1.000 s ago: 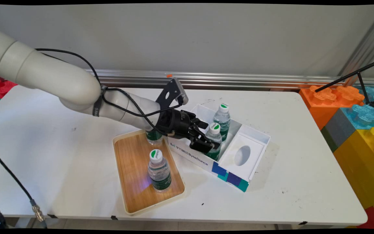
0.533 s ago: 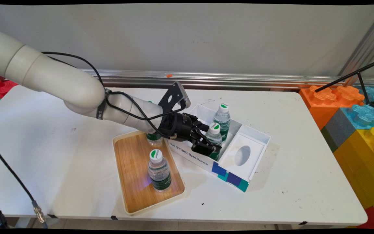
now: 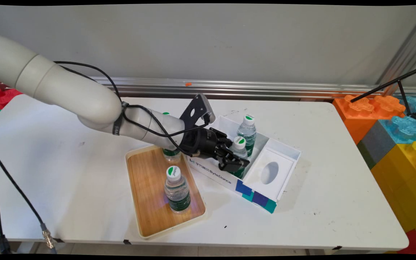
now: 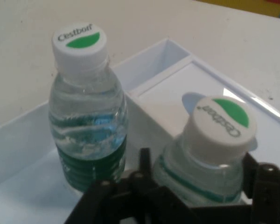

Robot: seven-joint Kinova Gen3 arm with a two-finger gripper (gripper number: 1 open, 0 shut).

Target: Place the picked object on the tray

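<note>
We see the hand [image 3: 234,159] closed around the near bottle [image 4: 210,158] in the box [image 3: 282,150], by its left wall. A 2nd bottle [image 3: 247,130] stands upright just behind, toward the box's far corner.

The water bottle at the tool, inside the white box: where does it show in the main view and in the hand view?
Main view: the water bottle stands in the white box, centre of the picture, with the tool around it.
Hand view: lower right, cap tilted toward the camera, the tool's fingers on either side.
Shared landmark: the second bottle in the same compartment, farther from the tool.
</note>
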